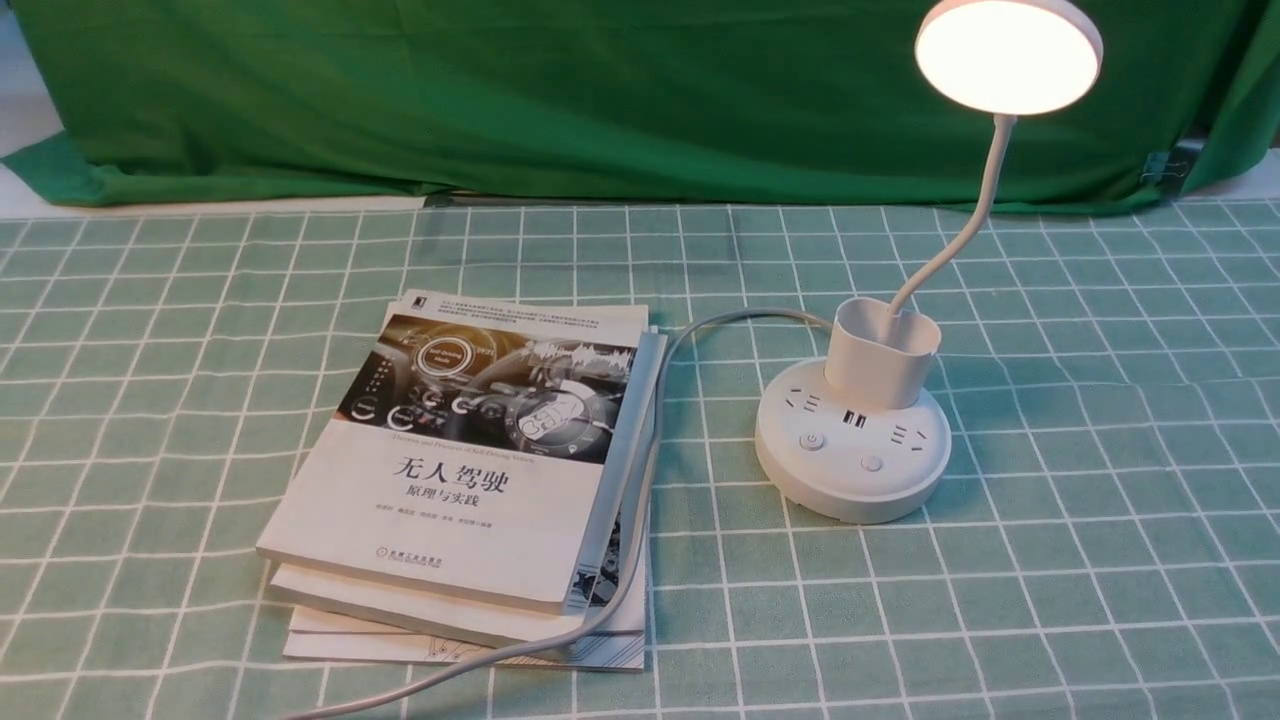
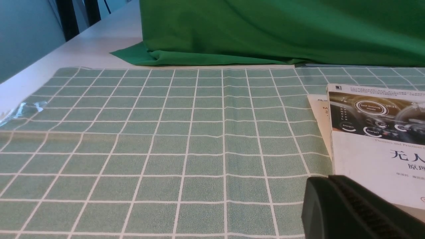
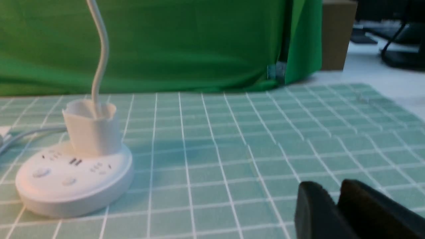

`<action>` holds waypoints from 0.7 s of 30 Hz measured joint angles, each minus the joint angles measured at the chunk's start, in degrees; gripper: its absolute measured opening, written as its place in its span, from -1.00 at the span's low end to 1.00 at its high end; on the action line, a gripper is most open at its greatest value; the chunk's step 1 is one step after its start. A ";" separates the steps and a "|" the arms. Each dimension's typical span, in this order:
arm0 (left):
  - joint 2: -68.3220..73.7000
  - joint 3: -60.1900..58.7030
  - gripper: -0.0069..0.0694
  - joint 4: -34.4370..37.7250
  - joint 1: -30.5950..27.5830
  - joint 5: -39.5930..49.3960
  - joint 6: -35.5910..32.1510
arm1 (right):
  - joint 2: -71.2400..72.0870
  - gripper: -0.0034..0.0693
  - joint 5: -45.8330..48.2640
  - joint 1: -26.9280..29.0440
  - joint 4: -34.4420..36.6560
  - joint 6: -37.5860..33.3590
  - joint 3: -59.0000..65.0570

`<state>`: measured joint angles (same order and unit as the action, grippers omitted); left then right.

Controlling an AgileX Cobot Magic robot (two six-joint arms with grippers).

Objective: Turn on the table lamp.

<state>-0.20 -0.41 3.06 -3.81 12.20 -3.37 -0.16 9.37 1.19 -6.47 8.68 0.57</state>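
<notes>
The white table lamp (image 1: 852, 440) stands right of centre on the checked cloth. Its flat disc head (image 1: 1005, 55) glows brightly at the top right, on a thin bent neck that rises from the cup holder (image 1: 880, 350). The round base (image 3: 71, 181) carries sockets and two buttons (image 1: 812, 441). No arm or gripper shows in the front view. My left gripper (image 2: 328, 179) is shut, held well above the table beside the books. My right gripper (image 3: 332, 189) is part open with nothing in it, well off to the side of the lamp base.
A stack of books (image 1: 470, 480) lies left of the lamp. The lamp's grey cord (image 1: 640, 500) runs over the books' right edge toward the table's front edge. A green cloth backdrop (image 1: 500, 90) stands at the back. A cardboard box (image 3: 337, 33) sits beyond it.
</notes>
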 joint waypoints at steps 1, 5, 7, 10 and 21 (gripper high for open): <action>0.00 0.00 -0.76 0.00 0.00 0.00 0.00 | 0.00 -0.44 1.59 0.00 0.73 0.00 0.00; 0.00 0.00 -0.76 0.00 0.00 0.00 0.00 | 0.00 -0.41 2.84 0.00 1.47 0.00 0.04; 0.00 0.00 -0.76 0.00 0.00 0.00 0.00 | 0.00 -0.40 2.94 0.00 1.53 0.00 0.04; 0.00 0.00 -0.76 0.00 0.00 0.00 0.00 | 0.00 -0.38 3.08 0.04 1.58 0.00 0.04; 0.00 0.00 -0.76 0.00 0.00 0.00 0.00 | 0.00 -0.34 3.13 0.04 1.64 0.45 0.04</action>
<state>-0.20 -0.41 3.06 -3.81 12.20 -3.37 -0.16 12.50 1.23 -4.83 9.13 0.61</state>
